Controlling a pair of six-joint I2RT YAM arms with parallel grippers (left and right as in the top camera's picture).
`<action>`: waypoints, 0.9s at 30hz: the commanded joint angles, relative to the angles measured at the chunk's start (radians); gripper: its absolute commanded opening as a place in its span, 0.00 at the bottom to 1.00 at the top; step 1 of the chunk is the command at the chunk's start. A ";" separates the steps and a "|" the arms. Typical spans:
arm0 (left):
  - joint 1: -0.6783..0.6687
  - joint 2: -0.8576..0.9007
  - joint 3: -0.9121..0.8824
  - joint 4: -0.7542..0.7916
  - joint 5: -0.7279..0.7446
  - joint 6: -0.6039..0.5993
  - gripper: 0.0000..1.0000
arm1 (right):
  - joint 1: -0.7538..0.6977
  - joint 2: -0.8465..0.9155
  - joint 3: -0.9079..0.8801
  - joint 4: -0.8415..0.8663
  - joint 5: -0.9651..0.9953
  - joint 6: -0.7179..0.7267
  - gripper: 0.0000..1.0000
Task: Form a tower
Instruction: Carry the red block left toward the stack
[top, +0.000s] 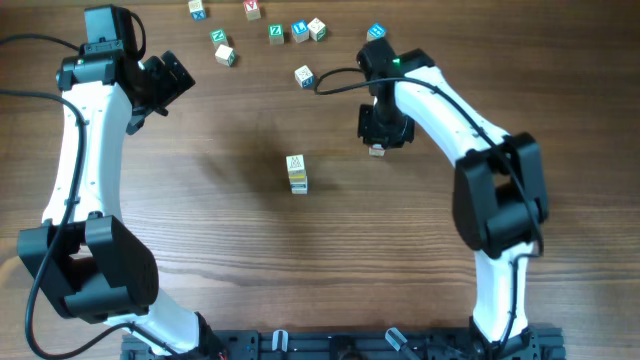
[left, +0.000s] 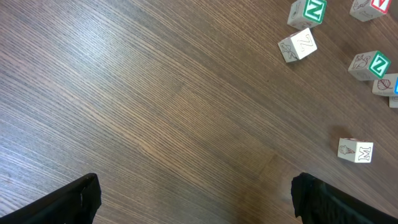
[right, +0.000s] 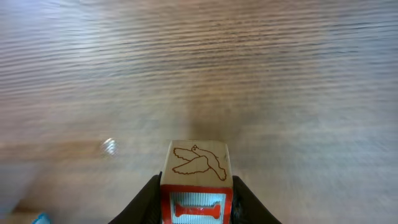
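The tower (top: 296, 173) is a short stack of pale letter cubes with a yellow side face, standing mid-table. To its right and slightly farther back, my right gripper (top: 378, 143) is shut on a red-faced cube (right: 197, 168). That cube has a bird drawn on one face and a red-framed bone on another, and it hangs above bare wood. A black finger (right: 146, 202) presses on each side of it. My left gripper (top: 168, 80) stands open at the back left, its jaws wide apart over bare table with nothing between them (left: 196, 196).
Several loose letter cubes lie along the back edge, among them a green Z cube (top: 276, 32), a blue-lettered cube (top: 299, 31) and a cube (top: 304, 75) nearer the middle. The left wrist view shows a green Z cube (left: 308, 11) and an M cube (left: 356, 150).
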 joint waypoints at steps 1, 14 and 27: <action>0.002 -0.020 0.014 0.000 -0.006 0.008 1.00 | 0.002 -0.170 0.044 -0.003 -0.070 -0.014 0.20; 0.002 -0.020 0.014 0.000 -0.006 0.008 1.00 | 0.156 -0.435 0.045 0.020 -0.146 0.061 0.24; 0.002 -0.020 0.014 0.000 -0.006 0.008 1.00 | 0.440 -0.350 0.044 0.065 0.087 0.129 0.18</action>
